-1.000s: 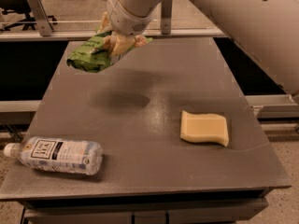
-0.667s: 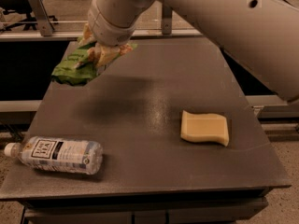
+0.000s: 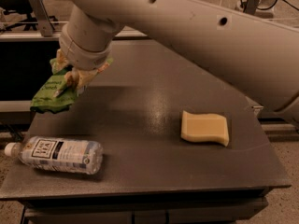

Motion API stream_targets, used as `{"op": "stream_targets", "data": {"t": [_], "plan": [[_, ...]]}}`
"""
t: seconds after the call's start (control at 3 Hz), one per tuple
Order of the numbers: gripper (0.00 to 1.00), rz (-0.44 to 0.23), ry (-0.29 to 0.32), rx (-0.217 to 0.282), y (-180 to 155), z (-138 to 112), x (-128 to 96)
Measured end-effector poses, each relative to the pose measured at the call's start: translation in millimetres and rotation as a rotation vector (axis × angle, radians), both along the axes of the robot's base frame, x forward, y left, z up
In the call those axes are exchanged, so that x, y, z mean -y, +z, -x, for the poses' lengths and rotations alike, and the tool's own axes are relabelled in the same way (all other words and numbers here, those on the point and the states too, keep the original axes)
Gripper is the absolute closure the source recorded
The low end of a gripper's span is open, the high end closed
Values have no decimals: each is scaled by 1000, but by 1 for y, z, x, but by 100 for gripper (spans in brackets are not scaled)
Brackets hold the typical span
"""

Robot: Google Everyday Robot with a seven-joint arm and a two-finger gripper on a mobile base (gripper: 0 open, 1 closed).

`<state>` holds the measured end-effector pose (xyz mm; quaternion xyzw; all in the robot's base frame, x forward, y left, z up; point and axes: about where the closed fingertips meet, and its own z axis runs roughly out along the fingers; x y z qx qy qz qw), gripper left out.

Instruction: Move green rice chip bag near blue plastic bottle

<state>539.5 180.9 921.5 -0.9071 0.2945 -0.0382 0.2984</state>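
At upper left, the hand is clamped on a crumpled bright-green foil chip bag, held above the left edge of the bench; likely light, limp and slippery, best pinched by a gathered fold.

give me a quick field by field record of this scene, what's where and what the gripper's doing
gripper: over the table's left edge, shut on the bag
green rice chip bag: crumpled, hanging from the gripper, beyond the bottle and apart from it
blue plastic bottle: lying on its side, front left, cap pointing left
sponge: pale yellow, lying flat on the right side
table: grey top
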Motion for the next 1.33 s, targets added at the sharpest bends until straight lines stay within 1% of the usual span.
{"op": "stream_targets", "data": {"t": [0.33,0.67,1.0,1.33], "plan": [[100,21,15,25,-10,7,-11],[82,-3,26,19,-17,8,-12],[58,-25,37,-5,-27,14,-3],[35,-19,25,-14,-38,20,10]]}}
